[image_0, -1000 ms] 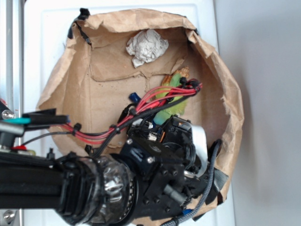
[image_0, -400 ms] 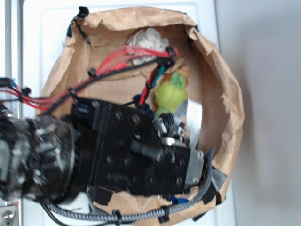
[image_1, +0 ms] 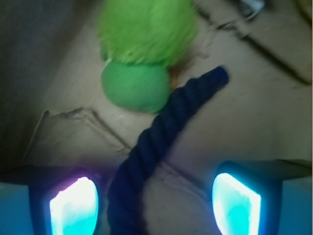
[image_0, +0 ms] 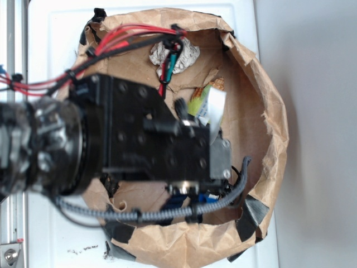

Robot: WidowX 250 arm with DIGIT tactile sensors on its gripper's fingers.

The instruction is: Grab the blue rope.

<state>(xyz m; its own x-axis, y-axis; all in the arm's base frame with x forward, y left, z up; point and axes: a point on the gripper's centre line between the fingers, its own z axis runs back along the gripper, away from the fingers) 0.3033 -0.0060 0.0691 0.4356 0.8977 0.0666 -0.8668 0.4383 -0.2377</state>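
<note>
We have the gripper (image_1: 155,200) over the crumpled brown paper liner (image_0: 262,100), jaws spread wide. The blue rope (image_1: 161,142) lies on the paper between the fingers (image_1: 73,205) — closer to the left one — and runs ahead toward the green plush toy (image_1: 142,54). Nothing is pinched yet. Lowering to the rope, closing on it and lifting remain.
</note>
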